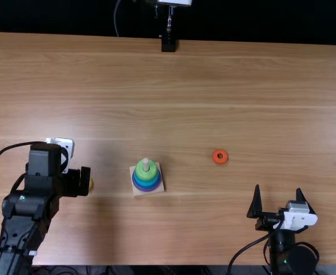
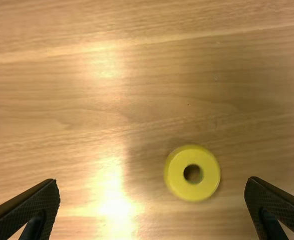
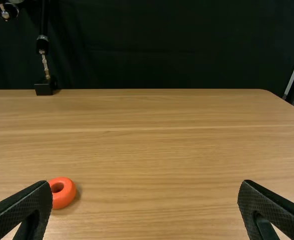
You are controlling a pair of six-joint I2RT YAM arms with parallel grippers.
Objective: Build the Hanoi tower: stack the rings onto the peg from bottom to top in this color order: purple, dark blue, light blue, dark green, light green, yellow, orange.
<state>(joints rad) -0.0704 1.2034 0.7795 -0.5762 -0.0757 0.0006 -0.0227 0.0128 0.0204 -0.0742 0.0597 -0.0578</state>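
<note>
- The left hand (image 2: 153,180) was open, its two fingers well parted, and held nothing.
- Below that hand, the yellow ring (image 2: 202,187) lay flat on the tabletop (image 1: 213,103), its hole facing up; neither finger touched it.
- Off to the left hand's right, with bare wood between, sat the square base (image 1: 136,192) — its pale peg (image 1: 146,164) upright, the tip poking above the stack.
- A light green ring (image 1: 141,172) topped that stack, with blue shades beneath and purplish blue at the bottom. Whether the dark green was under there I couldn't tell for certain, though the stack looked to be in order as far as light green.
- Farther right of the left hand, past the peg, the orange ring (image 1: 220,156) lay alone. From the right hand (image 1: 278,189) it was ahead and to the left, well apart.
- That right hand was open too, and empty.
- So the job seemed most of the way done: five rings probably on, two left. Yellow looked to be the step in hand — the left hand needed only to lower, close on it and carry it right to the peg; orange would then finish the tower.
</note>
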